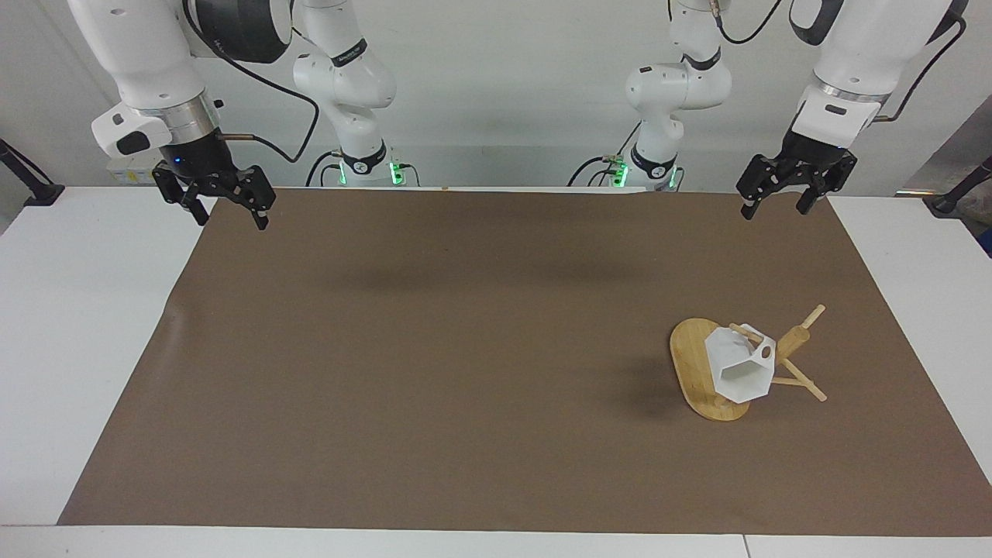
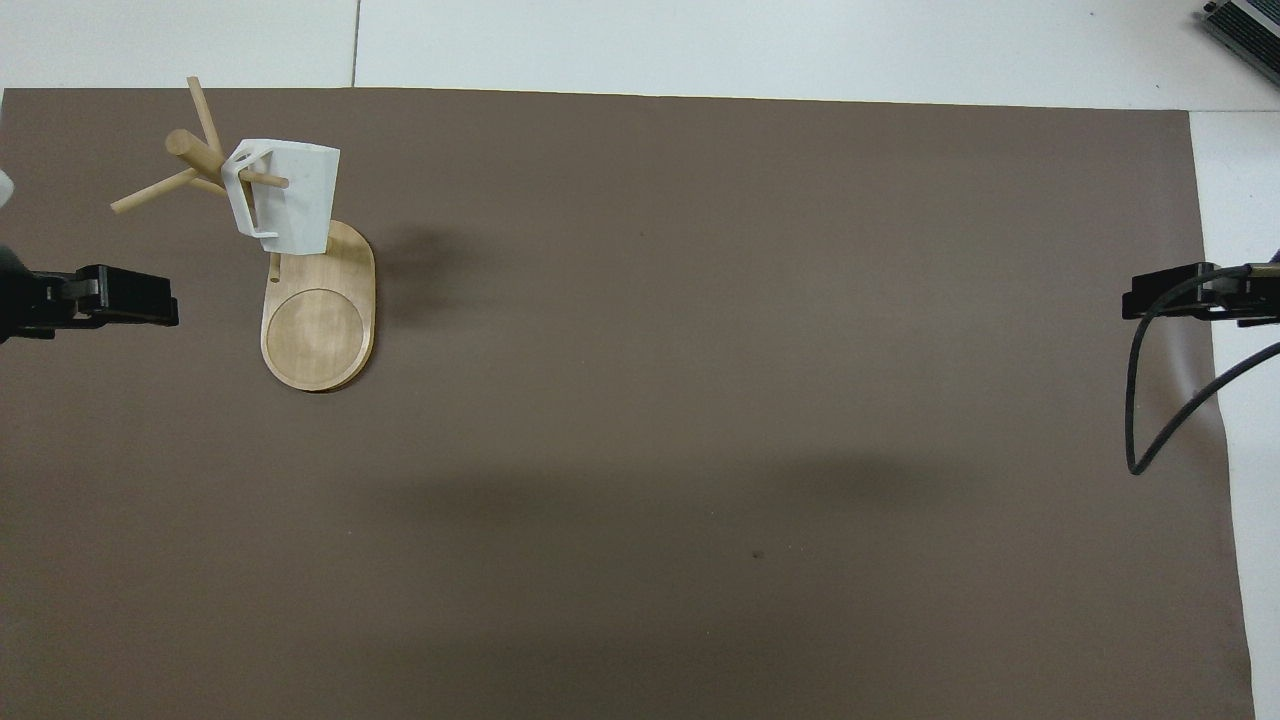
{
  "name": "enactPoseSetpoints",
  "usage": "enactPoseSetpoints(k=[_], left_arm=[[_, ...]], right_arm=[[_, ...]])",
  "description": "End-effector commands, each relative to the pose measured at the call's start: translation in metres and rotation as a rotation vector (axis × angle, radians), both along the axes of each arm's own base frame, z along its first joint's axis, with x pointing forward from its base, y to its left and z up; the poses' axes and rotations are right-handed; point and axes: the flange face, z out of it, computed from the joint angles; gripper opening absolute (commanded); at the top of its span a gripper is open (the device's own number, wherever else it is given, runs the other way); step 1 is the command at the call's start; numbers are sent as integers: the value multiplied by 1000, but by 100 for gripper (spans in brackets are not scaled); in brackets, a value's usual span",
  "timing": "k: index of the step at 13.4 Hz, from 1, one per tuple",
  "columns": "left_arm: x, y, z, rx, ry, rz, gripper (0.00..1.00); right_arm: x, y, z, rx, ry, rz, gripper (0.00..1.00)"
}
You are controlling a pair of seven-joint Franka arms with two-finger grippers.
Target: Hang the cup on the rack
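The white faceted cup [image 1: 740, 366] hangs by its handle on a peg of the bamboo rack [image 1: 690, 358], which stands on the brown mat toward the left arm's end of the table. The overhead view shows the peg through the handle of the cup [image 2: 297, 198], above the rack's oval base [image 2: 318, 327]. My left gripper [image 1: 773, 211] is open and empty, raised over the mat at its own end, well apart from the rack; the overhead view shows it [image 2: 160, 310] edge-on. My right gripper [image 1: 233, 221] is open and empty, waiting raised over the mat's edge at its own end [image 2: 1135, 303].
A brown mat [image 1: 465, 349] covers most of the white table [image 1: 93, 310]. A black cable [image 2: 1150, 400] loops down from the right arm. Free pegs stick out from the rack's post [image 1: 796, 339].
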Motion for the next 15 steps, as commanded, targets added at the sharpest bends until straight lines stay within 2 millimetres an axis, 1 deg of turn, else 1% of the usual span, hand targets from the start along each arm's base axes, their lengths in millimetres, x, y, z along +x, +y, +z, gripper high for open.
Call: enactPoseSetpoints(k=[1,2,7,9,11,13,14,15], left_arm=[[5,3,5,35,20,-77,100],[5,5,5,33,20,-74,100],[9,8,23,34,40,-75,100],[11,9,22,34,70,-88,100],[10,12,24,41,76,-150,100],[8,16,23,34,102,-157,100],[9,15,27,28,92,-158,100],[9,15,28,24,92,-157,100]], right_arm=[[-5,-1,0,-14,-1,-15,100],[-5,-2,0,-14,-1,-17,100],[-5,-2,0,-14,-1,-17,100],[-5,-2,0,-14,-1,-17,100],[-5,-1,0,-14,-1,-15,100],[-5,-1,0,-14,-1,-15,100],[-5,-1,0,-14,-1,-15,100],[-5,-2,0,-14,-1,-17,100]])
